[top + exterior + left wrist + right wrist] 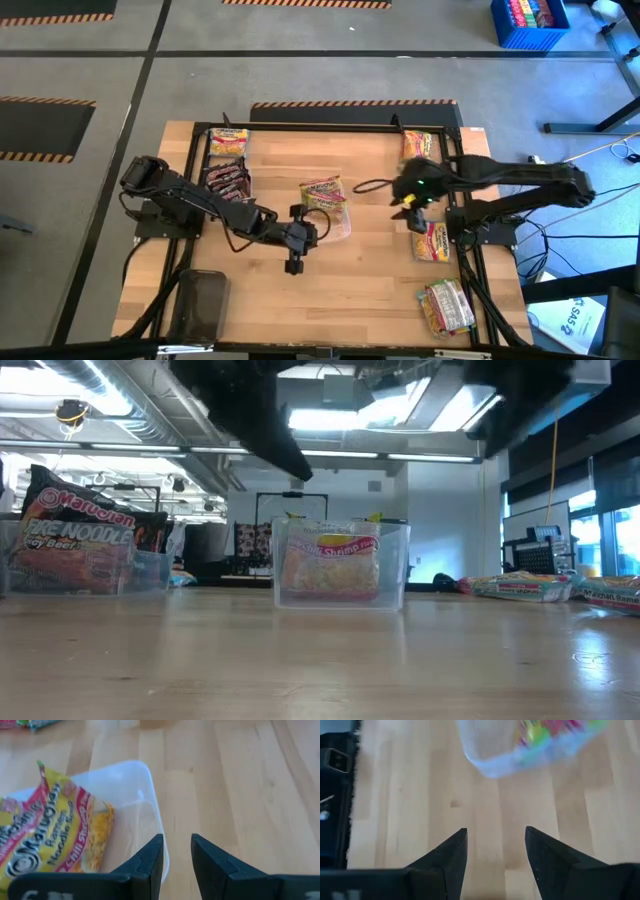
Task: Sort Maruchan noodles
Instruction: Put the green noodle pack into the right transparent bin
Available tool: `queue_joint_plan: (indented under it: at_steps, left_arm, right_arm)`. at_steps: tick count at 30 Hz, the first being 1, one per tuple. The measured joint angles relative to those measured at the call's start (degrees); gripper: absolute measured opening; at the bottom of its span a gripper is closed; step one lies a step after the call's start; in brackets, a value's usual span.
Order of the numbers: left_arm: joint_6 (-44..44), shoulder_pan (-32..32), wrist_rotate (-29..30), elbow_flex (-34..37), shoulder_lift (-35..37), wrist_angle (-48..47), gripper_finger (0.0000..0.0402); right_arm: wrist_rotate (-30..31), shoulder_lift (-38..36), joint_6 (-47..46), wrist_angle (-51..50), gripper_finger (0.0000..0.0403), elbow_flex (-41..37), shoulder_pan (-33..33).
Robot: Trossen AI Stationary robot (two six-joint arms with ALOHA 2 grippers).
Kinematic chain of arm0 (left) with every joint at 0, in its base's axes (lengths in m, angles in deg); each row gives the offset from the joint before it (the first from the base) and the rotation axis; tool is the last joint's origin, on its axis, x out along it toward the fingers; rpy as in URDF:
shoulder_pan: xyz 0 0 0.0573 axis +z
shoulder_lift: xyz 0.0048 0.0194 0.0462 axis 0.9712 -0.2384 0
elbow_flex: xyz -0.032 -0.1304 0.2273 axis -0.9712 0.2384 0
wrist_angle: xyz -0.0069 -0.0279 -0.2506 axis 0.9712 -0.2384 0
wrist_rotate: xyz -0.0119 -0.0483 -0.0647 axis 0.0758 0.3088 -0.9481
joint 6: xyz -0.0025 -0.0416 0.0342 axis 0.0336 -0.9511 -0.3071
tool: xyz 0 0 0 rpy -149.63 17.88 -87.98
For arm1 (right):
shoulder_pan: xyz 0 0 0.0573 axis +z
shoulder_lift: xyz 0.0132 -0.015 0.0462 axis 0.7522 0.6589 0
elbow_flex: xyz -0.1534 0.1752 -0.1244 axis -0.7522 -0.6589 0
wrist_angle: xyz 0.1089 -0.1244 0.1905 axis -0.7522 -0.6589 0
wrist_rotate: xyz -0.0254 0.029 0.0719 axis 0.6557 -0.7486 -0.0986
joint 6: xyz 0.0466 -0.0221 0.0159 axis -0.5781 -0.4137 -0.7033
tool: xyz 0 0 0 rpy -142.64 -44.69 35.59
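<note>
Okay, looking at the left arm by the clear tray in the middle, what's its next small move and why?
Probably ease the left gripper back, away from the rim of the clear plastic tray, and open its empty, slightly parted fingers wider. It hovers just beside that rim, and the yellow-orange crinkly noodle packet already lies inside.

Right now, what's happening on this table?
Two arms are sorting ramen packets into clear trays. The left claw hangs beside the rim of the center tray, which holds a yellow Maruchan packet; the claw is narrowly open and holds nothing. The right claw hovers open and empty over bare wood. Another tray holds dark red packets, and loose packets lie on the right side.
</note>
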Motion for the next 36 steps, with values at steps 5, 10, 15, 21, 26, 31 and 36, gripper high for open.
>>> queue_joint_plan:
  at_steps: [5, 10, 15, 21, 26, 31, 36]
  left_arm:
    - [-0.5, -1.4, 3.8, 2.7, 0.1, -0.1, 0.0093]
    - [-0.5, -2.6, 4.4, 6.3, 1.7, 3.1, 0.0094]
    - [-0.4, -3.5, 5.5, 11.5, 5.4, 7.6, 0.0092]
    - [-0.5, -3.7, 5.2, 17.4, 9.7, 17.2, 0.0094]
    - [-0.3, -4.6, 5.1, 18.3, 9.8, 21.5, 0.0093]
    - [-0.4, -7.2, 5.2, 18.3, 9.4, 22.8, 0.0094]
    - [-0.5, -9.5, 5.2, 18.3, 9.4, 24.7, 0.0094]
  right_arm:
    - [4.2, -9.6, -11.8, -1.0, 0.0183, -7.9, 0.3]
    - [6.0, -16.0, -27.0, -3.3, 0.0187, -12.2, 0.3]
    - [-1.6, -16.9, -35.3, -1.7, 0.0239, -15.1, 0.4]
    - [-10.7, -15.9, -42.4, 4.6, 0.0302, -16.2, 0.9]
    - [-7.6, -14.1, -47.7, 17.0, 0.0305, -16.2, 10.9]
    - [0.7, -9.5, -53.9, 23.4, 0.0291, -15.8, 25.5]
    - [3.7, -4.5, -62.3, 24.7, 0.0288, -13.2, 37.3]
